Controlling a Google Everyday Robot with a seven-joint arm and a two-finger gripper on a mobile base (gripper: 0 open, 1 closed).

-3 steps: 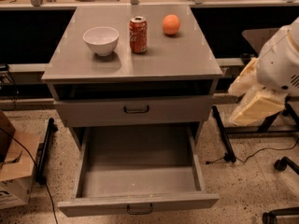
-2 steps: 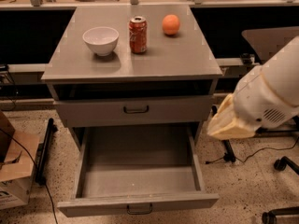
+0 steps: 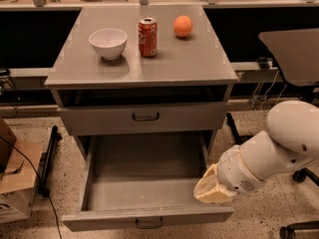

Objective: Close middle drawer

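The middle drawer [image 3: 144, 183] is a wide grey metal tray pulled far out of the grey cabinet, low in the camera view. Its tray looks empty. Its low front panel [image 3: 99, 220] has a small dark loop handle [image 3: 149, 223] at the centre. My gripper [image 3: 212, 188] is the cream-coloured end of the white arm [image 3: 279, 148] coming in from the right. It is at the drawer's right front corner, over the right side wall just behind the front panel. I cannot tell whether it touches the drawer.
The grey drawer with the taller front panel [image 3: 144, 117] sits above, pushed in. On the cabinet top [image 3: 199, 66] stand a white bowl [image 3: 108, 43], a red can [image 3: 147, 37] and an orange [image 3: 183, 26]. A cardboard box [image 3: 12, 183] is at the left and a chair [image 3: 291, 51] at the right.
My arm has swung down and to the left, bringing the gripper from beside the cabinet's right side to the open drawer's right front corner. The drawer has not moved.
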